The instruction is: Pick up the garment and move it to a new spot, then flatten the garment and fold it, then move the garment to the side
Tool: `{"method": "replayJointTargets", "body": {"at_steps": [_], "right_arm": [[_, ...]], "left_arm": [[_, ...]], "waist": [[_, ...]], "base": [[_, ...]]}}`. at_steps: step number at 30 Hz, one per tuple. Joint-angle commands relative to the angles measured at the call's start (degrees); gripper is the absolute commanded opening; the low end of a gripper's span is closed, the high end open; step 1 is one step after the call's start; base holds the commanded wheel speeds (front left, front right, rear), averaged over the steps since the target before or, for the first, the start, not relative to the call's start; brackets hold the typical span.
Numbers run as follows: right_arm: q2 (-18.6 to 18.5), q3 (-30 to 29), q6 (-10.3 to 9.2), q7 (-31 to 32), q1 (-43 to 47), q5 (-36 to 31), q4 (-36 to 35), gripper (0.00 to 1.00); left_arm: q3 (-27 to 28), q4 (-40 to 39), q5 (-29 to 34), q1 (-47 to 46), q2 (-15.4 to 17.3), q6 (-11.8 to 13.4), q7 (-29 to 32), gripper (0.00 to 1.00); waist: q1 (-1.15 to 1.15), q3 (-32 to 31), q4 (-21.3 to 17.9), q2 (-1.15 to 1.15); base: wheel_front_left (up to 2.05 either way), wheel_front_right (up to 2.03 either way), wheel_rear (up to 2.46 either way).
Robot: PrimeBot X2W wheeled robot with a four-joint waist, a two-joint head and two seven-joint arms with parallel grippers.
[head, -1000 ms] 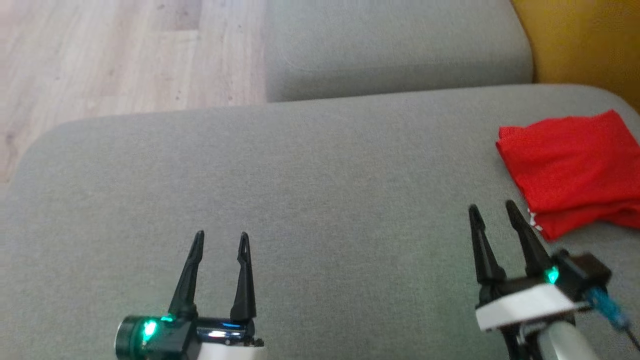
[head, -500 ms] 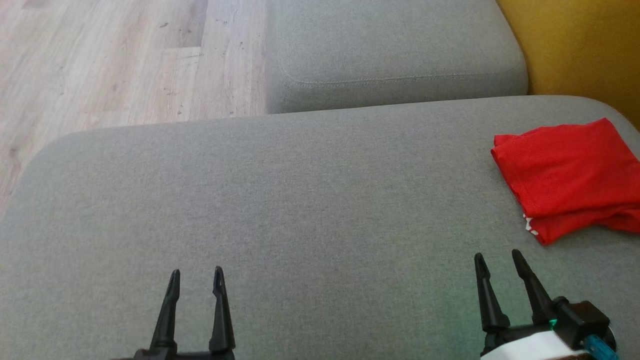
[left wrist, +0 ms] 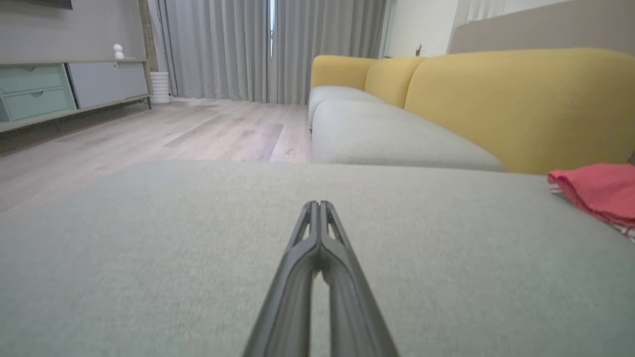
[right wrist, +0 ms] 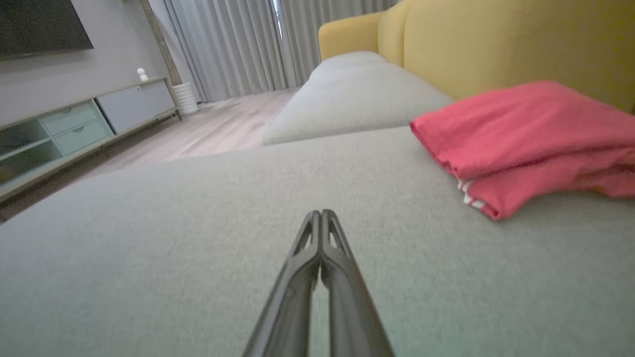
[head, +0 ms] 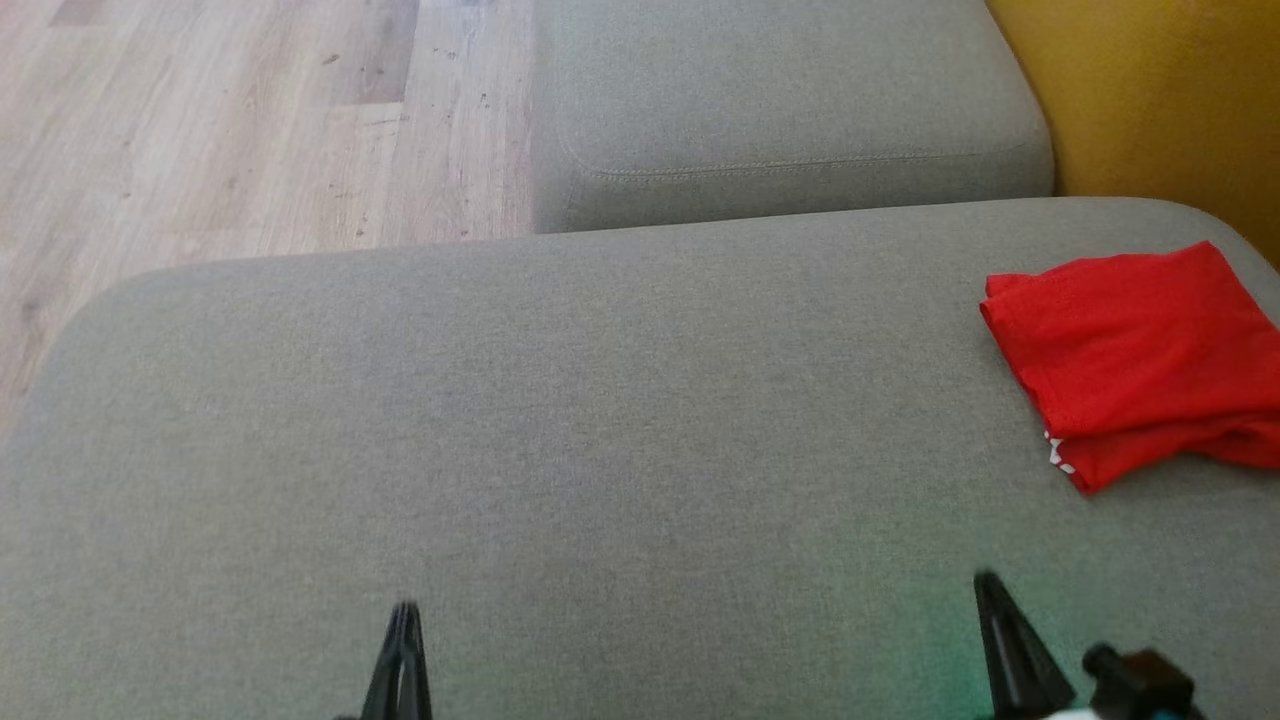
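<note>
The garment (head: 1135,355) is red and lies folded at the right side of the grey sofa cushion (head: 600,420); it also shows in the right wrist view as a folded red garment (right wrist: 526,144) with a white trim at one corner, and at the right edge of the left wrist view (left wrist: 598,191). My left gripper (head: 404,615) is at the bottom of the head view, shut with nothing in it, tips together (left wrist: 318,203). My right gripper (head: 988,582) is low at the bottom right, short of the garment, also shut and empty (right wrist: 321,213).
A second grey seat cushion (head: 780,100) lies beyond the near one, with a yellow backrest (head: 1150,90) on the right. Wood floor (head: 230,120) is to the left. A low cabinet (left wrist: 59,91) and grey curtains (left wrist: 223,49) stand across the room.
Both grippers went from open to shut, with nothing between the fingers. Both arms drew back toward the bottom edge of the head view, away from the garment, which stays folded on the cushion.
</note>
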Motion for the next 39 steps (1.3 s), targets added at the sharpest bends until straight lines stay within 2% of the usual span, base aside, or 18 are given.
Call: {"method": "replayJointTargets", "body": {"at_steps": [1,39], "right_arm": [[-0.02,-0.04,0.0,0.12,-0.48,0.78,-0.78,0.0],[-0.87,-2.2,-0.02,5.1,-5.54,26.12,-0.88,0.0]], "left_arm": [[0.11,-0.85,-0.78,-0.39,0.03,-0.07,0.1,0.0],[4.67,1.93,-26.2,-6.37,1.2,-4.88,5.01,0.0]], "waist": [[0.0,0.05,0.0,0.0],[0.0,1.44,-0.18,0.0]], "base": [[0.0,0.0,0.0],[0.0,0.0,0.0]]}}
